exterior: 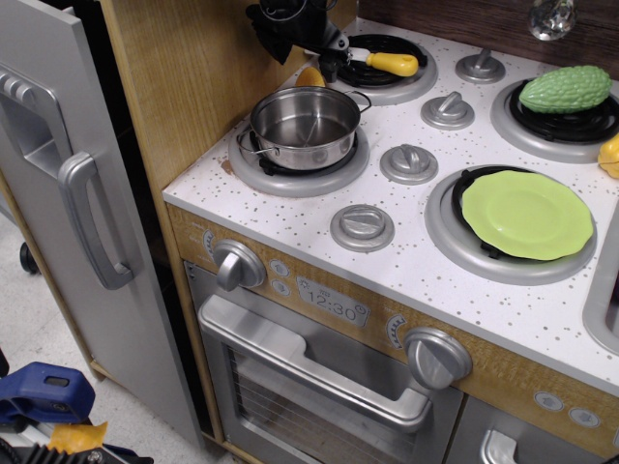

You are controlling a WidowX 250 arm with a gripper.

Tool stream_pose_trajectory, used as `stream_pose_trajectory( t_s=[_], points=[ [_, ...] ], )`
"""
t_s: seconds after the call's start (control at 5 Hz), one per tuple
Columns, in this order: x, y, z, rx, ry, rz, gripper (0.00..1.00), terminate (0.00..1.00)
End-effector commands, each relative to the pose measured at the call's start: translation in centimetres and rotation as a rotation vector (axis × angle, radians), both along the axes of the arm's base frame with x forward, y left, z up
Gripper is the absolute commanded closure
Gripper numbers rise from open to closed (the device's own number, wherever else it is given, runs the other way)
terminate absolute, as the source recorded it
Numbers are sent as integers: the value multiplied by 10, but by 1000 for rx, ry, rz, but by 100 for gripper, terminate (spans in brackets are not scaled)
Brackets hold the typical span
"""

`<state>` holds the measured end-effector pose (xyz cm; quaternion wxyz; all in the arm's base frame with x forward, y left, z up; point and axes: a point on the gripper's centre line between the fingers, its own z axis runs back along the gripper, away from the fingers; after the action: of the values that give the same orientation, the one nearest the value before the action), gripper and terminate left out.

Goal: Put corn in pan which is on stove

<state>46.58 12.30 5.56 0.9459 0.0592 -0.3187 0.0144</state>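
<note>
The pan [306, 126], a small shiny steel pot with two loop handles, stands empty on the front-left burner of the white speckled stove [319, 256]. The corn [309, 76] shows only as a small yellow-orange tip just behind the pan's far rim, against the wooden side wall. My black gripper [302, 60] hangs at the top of the view right above the corn, behind the pan. Its two fingers stand apart on either side of the corn. I cannot see them touching it.
A yellow-handled utensil [392, 64] lies on the back-left burner next to the gripper. A green bumpy vegetable [566, 89] sits on the back-right burner and a lime-green plate [527, 214] on the front-right one. Grey knobs [409, 162] stand between the burners. A wooden wall [193, 77] rises at left.
</note>
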Motion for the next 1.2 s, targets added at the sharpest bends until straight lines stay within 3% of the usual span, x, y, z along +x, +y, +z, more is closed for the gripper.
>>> stream_pose_trajectory(
  t_s=[0.0,0.4,1.0],
  points=[
    [0,0,0,0,0,0,0,0],
    [13,5,4,-2,-19,-3,0,0],
    [21,12,-15,-33,-74,-17,0,0]
  ],
)
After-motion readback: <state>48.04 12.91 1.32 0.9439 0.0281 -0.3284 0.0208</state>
